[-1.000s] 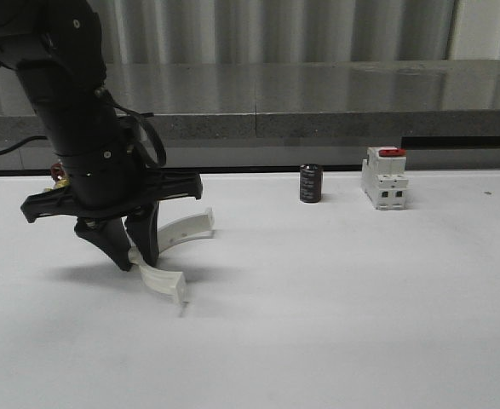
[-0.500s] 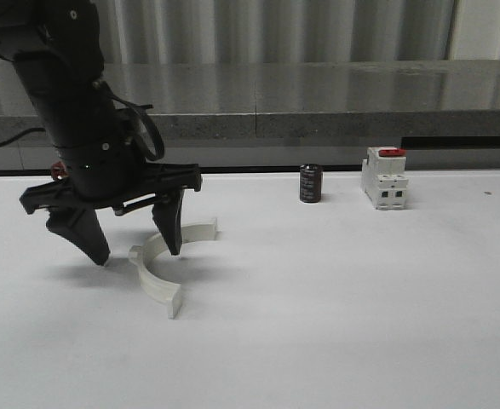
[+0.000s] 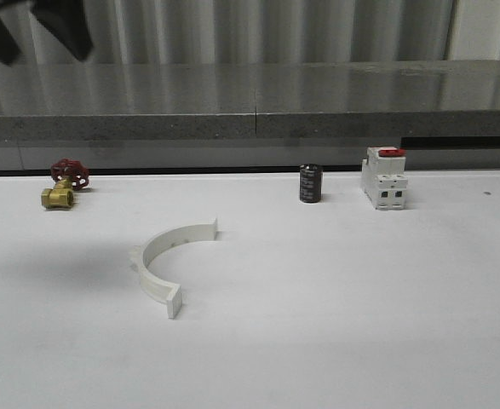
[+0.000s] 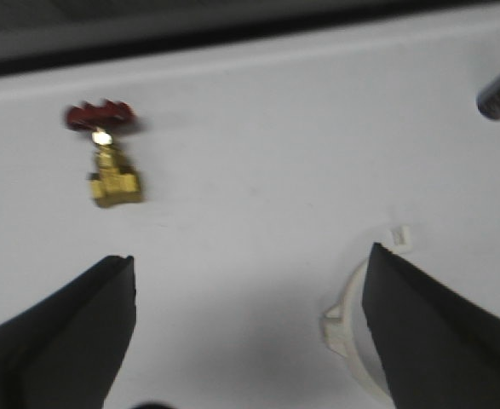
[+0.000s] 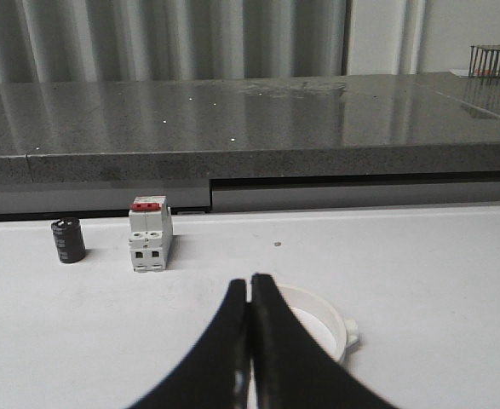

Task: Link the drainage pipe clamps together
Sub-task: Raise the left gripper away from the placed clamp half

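Note:
One white drainage pipe clamp [image 3: 166, 254] lies flat on the white table left of centre, its curve open toward the right. My left gripper [image 3: 43, 51] hangs high above it at the top left, open and empty. In the left wrist view the same gripper [image 4: 250, 256] has its fingers wide apart over bare table, and the clamp [image 4: 341, 317] peeks out beside one fingertip. My right gripper [image 5: 251, 281] is shut with nothing between its fingers. Just beyond it on the table lies a second white clamp half [image 5: 322, 317], partly hidden by the fingers.
A brass valve with a red handle [image 3: 63, 184] sits at the back left. A small black cylinder [image 3: 310, 183] and a white breaker with a red top [image 3: 383, 177] stand at the back centre-right. A grey ledge [image 3: 258, 119] runs behind the table.
The left gripper let go of the clamp, opened, and rose from the table to the top left. The clamp stayed flat on the table.

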Robot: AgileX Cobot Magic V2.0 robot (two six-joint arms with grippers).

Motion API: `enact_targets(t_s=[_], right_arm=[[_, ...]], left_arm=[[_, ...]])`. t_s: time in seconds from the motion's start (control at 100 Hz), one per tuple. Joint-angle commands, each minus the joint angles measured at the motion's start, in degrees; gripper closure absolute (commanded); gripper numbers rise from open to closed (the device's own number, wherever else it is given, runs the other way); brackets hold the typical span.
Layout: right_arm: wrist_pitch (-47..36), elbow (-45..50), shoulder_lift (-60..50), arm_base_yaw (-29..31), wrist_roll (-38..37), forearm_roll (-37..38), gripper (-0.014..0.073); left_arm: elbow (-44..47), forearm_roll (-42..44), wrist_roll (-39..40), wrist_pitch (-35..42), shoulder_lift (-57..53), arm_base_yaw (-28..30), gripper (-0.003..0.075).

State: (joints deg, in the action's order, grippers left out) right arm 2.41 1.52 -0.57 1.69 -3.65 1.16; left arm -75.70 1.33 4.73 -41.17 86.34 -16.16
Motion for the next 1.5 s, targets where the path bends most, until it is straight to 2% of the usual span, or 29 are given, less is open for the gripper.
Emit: enact_targets(t_s=[0.0, 0.13, 0.24, 0.44, 0.52, 0.77, 0.89, 1.0, 1.15, 1.35, 1.49], right_arm=[[-4.8, -0.9, -1.1, 0.0, 0.3, 0.2, 0.0661], [-4.8, -0.9, -1.1, 0.0, 0.3, 0.2, 0.0661], [-4.8, -0.9, -1.1, 0.0, 0.3, 0.2, 0.0661], [-4.8, -0.9, -1.1, 0.0, 0.3, 0.2, 0.0661], [-4.8, -0.9, -1.1, 0.0, 0.3, 0.2, 0.0661], [-6.7, -0.9, -1.1, 0.0, 0.3, 0.2, 0.0661], [-6.0, -1.4, -1.1, 0.0, 0.3, 0.2, 0.0661], [-0.7, -4.7, -1.1, 0.0, 0.3, 0.2, 0.0661], [8.9, -13.9, 2.9, 0.0, 0.3, 0.1, 0.0661], [31.8, -30.4, 17.6, 0.0, 0.3, 0.1, 0.0661], [41.6, -41.1, 29.6, 0.0, 0.3, -2.1, 0.0661]], left_arm=[[0.4, -4.4, -5.5, 1.8, -7.0, 5.0, 0.0188], [6.7, -11.6, -13.7, 3.5, -15.5, 11.1, 0.0188], [15.2, -12.9, -14.7, 7.0, -23.8, 13.6, 0.0188], [31.2, -15.4, -14.7, 12.4, -42.1, 13.8, 0.0188], [36.7, -15.6, -14.7, 12.4, -48.9, 13.8, 0.0188], [47.4, -15.6, -14.7, 11.4, -67.6, 13.8, 0.0198], [49.7, -15.6, -14.7, 11.4, -73.3, 13.8, 0.0297], [50.2, -15.4, -14.7, 11.4, -75.9, 13.8, 0.0478], [50.2, -15.4, -14.7, 12.3, -76.0, 13.8, 0.0738], [50.2, -15.4, -14.7, 12.8, -76.0, 13.8, 0.0741], [50.3, -15.4, -14.7, 12.8, -76.0, 13.8, 0.0741]])
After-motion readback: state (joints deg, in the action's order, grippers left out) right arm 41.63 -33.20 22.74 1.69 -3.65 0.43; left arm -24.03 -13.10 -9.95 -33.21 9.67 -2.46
